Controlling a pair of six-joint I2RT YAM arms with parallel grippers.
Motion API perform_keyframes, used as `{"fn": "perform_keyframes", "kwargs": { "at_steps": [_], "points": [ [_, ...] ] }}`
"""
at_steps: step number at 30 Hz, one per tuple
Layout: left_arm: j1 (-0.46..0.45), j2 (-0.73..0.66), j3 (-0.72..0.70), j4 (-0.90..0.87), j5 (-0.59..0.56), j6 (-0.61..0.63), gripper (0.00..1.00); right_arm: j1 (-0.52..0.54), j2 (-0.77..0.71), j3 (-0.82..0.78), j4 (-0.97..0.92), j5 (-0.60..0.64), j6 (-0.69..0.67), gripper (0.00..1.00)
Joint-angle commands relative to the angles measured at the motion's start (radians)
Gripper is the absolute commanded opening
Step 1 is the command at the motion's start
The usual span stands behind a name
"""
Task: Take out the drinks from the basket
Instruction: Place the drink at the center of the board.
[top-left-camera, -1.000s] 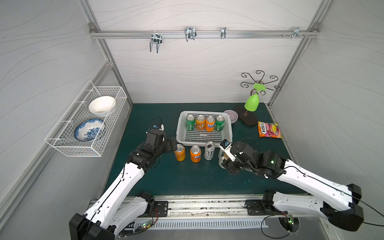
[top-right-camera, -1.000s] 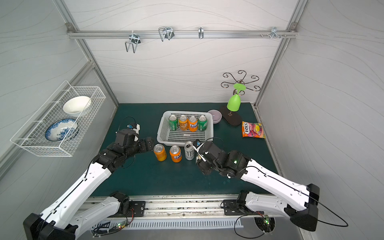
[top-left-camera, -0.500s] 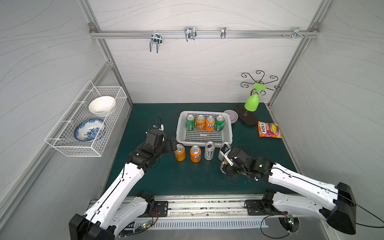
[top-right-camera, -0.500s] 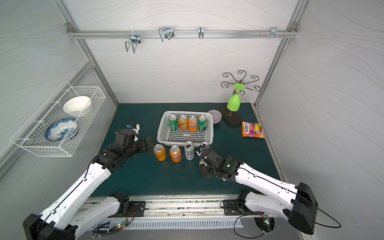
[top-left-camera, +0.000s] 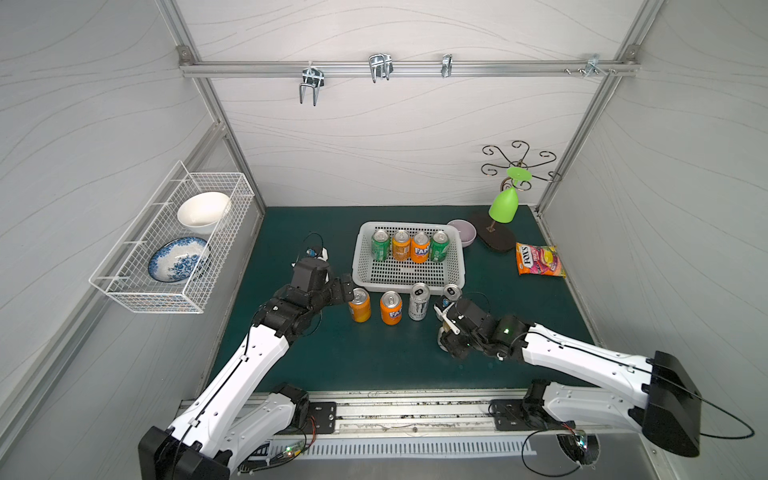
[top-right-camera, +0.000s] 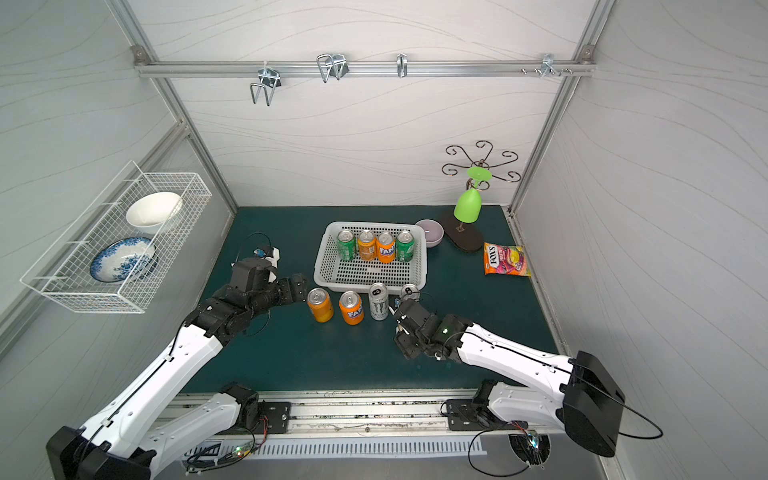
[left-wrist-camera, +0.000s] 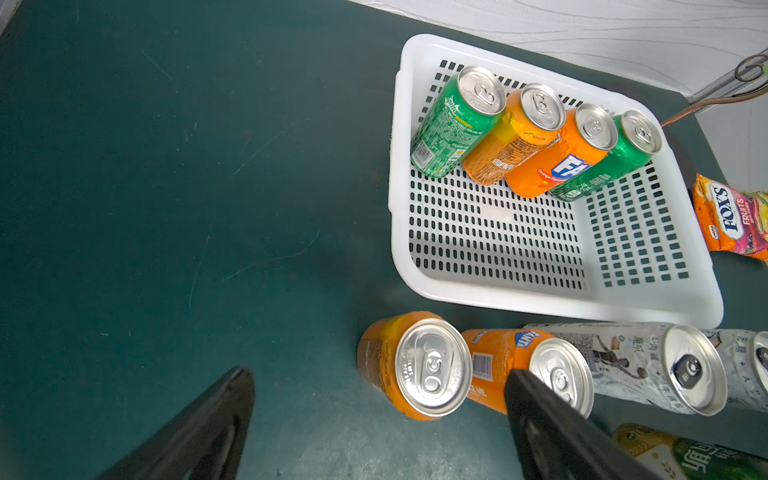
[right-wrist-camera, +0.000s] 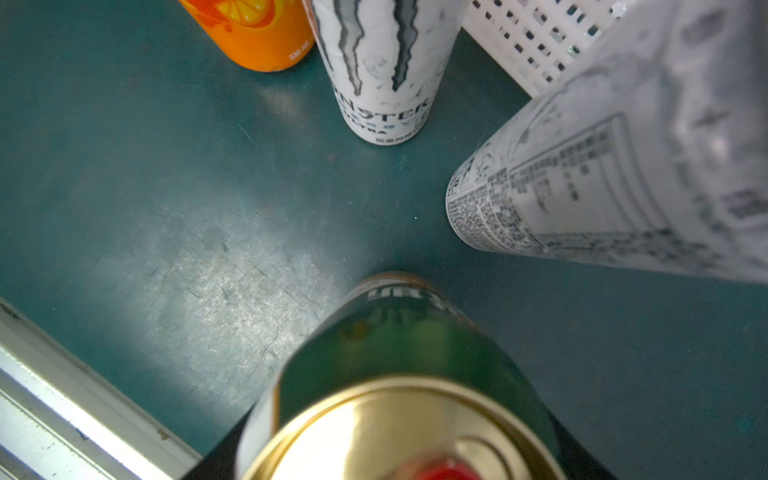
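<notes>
On the worktop (top-left-camera: 374, 365) are set a basket (top-left-camera: 395, 286), two orange cans (top-left-camera: 359, 305), two white cans (top-left-camera: 419, 302), a bowl (top-left-camera: 465, 232), a candy bag (top-left-camera: 539, 260).

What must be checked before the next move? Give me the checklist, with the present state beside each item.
1. Basket emptied: not ok. The four cans stand along its far wall.
2. Left gripper free: ok. It is open and holds nothing, next to an orange can on the table.
3. Right gripper grip: ok. It is closed on the dark green can.
4. Dark green can resting on the table: cannot tell.
5. Cans already out upright: ok. Two orange and two white cans stand in front of the basket.
</notes>
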Motion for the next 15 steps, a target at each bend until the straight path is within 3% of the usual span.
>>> {"fn": "perform_keyframes", "kwargs": {
  "at_steps": [1, 7, 15],
  "points": [
    [0.006, 0.004, 0.046, 0.037, 0.0, -0.003, 0.99, -0.012, 0.003, 0.037, 0.047, 0.025, 0.04, 0.63],
    [0.006, 0.002, 0.056, 0.03, -0.001, 0.0, 0.98, -0.047, 0.009, 0.016, 0.046, 0.026, 0.102, 0.64],
    [0.006, 0.012, 0.065, 0.034, 0.008, 0.002, 0.98, -0.047, 0.002, 0.006, 0.05, 0.013, 0.105, 0.77]
  ]
}}
